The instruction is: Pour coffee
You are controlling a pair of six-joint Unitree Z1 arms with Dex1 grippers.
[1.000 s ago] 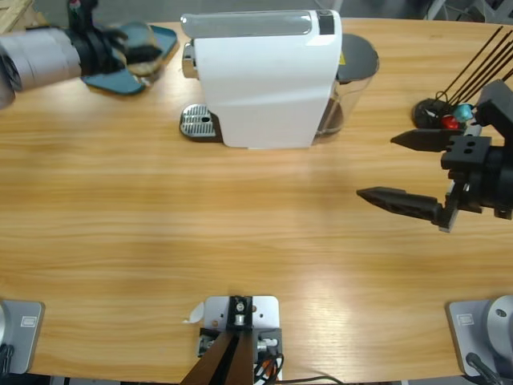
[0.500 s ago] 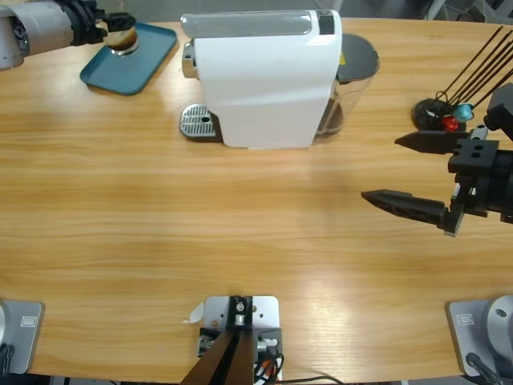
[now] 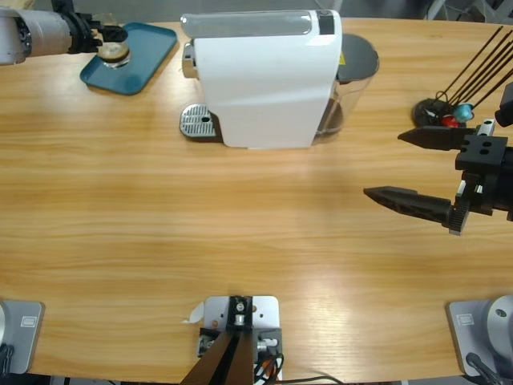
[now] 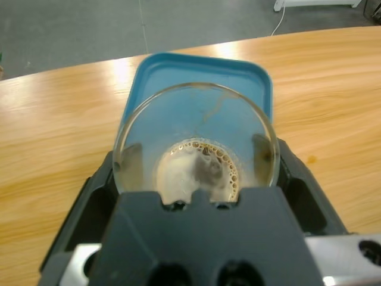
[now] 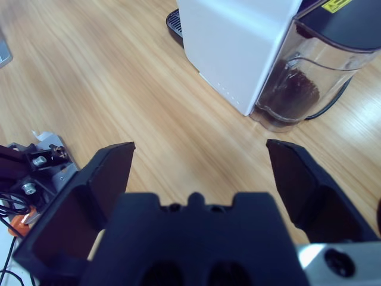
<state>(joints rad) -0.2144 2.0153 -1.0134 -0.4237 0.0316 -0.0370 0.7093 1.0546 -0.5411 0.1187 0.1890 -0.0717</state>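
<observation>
Wooden table (image 3: 240,224) carries everything. At upper left of the high view, coffee (image 4: 205,173) lies thin in a glass tumbler (image 3: 111,50), clamped by the left gripper (image 3: 108,40) over the blue tray (image 3: 148,44). Right gripper (image 3: 410,167), middle right, has its jaws wide apart near the white machine (image 3: 264,76).

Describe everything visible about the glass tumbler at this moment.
The glass tumbler is small, round and clear, standing upright with its mouth open toward the left wrist camera. A thin layer of amber-brown coffee with a ring of bubbles lies in its bottom, and faint streaks mark the inner wall. The left gripper has a black jaw on each side of it, shut on the glass. It sits at the teal tray at the table's far left corner; whether it rests on the tray cannot be told.
</observation>
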